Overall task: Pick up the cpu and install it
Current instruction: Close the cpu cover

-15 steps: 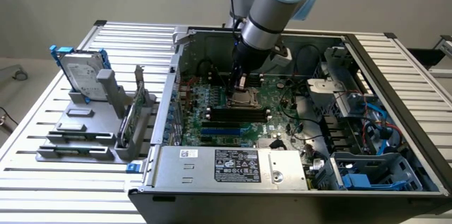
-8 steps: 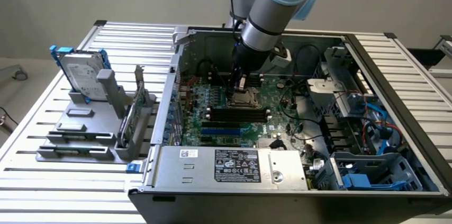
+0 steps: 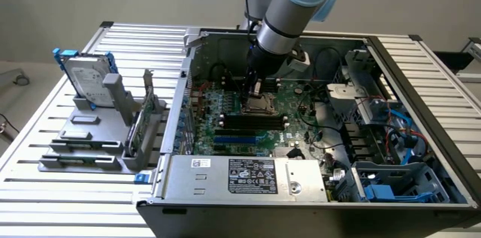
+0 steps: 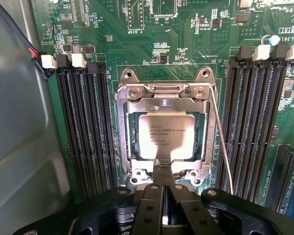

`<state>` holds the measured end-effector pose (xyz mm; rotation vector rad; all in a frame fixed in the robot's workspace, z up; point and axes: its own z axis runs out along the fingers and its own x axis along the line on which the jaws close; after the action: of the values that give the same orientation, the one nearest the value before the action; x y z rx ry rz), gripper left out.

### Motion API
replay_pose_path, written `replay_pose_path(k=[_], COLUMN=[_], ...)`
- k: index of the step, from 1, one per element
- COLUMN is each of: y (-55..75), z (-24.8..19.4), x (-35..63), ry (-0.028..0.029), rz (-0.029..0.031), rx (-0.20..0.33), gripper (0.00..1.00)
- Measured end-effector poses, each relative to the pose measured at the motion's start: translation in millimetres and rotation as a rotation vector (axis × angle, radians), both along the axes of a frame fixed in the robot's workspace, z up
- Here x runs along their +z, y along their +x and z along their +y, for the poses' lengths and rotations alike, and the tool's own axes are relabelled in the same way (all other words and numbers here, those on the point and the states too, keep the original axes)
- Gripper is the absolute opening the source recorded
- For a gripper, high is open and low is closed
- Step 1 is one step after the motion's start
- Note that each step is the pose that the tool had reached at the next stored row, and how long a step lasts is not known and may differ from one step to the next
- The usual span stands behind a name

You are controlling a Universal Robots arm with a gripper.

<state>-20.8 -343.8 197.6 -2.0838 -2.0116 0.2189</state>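
CPU (image 4: pixel 162 136) laid flat in the socket, claw shut

Closest in the wrist view, the claw (image 4: pixel 162 169) is seen shut tight, its two fingers pressed together. Their tips are placed right at the near edge of the CPU. That edge is not pinched.

Just past the tips, the CPU is found inside the metal socket frame (image 4: pixel 130 105). It is laid flat with its shiny top facing up. Its sides are lined up with the frame, probably so that it fits in. It is almost square, so no long side can be picked out. The printed lines are set nearer the far edge.

A thin wire lever (image 4: pixel 220 142) is seen beside the frame, and dark memory slots (image 4: pixel 83 137) are set on both sides. Farther off, in the exterior view, the open computer case (image 3: pixel 421 80) is seen. A hard drive (image 3: pixel 89 77) is stood outside it, at the exterior view's left.
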Motion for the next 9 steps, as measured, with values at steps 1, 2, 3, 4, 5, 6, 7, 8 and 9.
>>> replay_pose_path(k=[1,2,3,4,5,6,7,8,9], y=[-0.2,-0.3,-0.5,-0.7,-0.9,-1.3,-1.8,-2.3,-2.9], z=[-0.2,-0.4,-0.5,-0.7,-1.0,-1.5,-2.2,-3.2,-4.3], x=[0.8,1.6,2.5,3.4,4.3,5.0,5.5,6.0,6.5], ry=[0.0001,0.0007,0.001,0.0013,0.0018,0.0026,0.0037,0.0044,0.0054], rz=[0.0015,0.003,0.0044,0.0058,0.0073,0.0096,0.0124,0.0165,0.0205], rx=[-0.001,-0.001,-0.002,-0.002,-0.003,-0.003,-0.004,-0.005,-0.005], gripper=[0.11,0.11,0.11,0.11,0.11,0.11,0.11,0.11,0.11])
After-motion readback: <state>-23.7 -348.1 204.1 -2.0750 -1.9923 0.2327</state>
